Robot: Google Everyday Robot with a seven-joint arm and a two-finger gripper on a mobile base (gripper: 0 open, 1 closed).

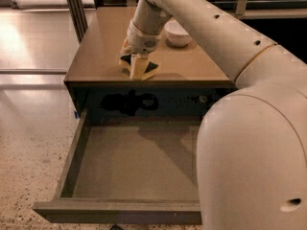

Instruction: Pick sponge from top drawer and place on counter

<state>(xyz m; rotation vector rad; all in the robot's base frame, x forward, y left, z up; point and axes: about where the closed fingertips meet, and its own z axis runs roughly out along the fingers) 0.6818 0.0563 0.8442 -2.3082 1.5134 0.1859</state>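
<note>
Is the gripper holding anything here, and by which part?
The gripper holds the sponge across its middle, dark ends sticking out, low near the front of the counter.

Hand (137, 65) over counter (96, 56) front partly hides sponge (150, 69); arm (230, 37) hides drawer (129, 162) right

Gripper (136, 68) sits low over counter (98, 47), nr its front edge, approx 11 o'clock of frame ctr. Sponge (149, 68) at gripper tip, dk green w/ yellow showing; resting on slab or just above it, can't tell. White bowl (177, 33) at 1 o'clock from gripper, nr but apart, on the counter's back part. Arm (211, 28) comes in from 3 o'clock. Top drawer (71, 162) stands open at 6 o'clock below counter, flat grey floor bare. Speckled floor (29, 152) at 8 o'clock.
</note>
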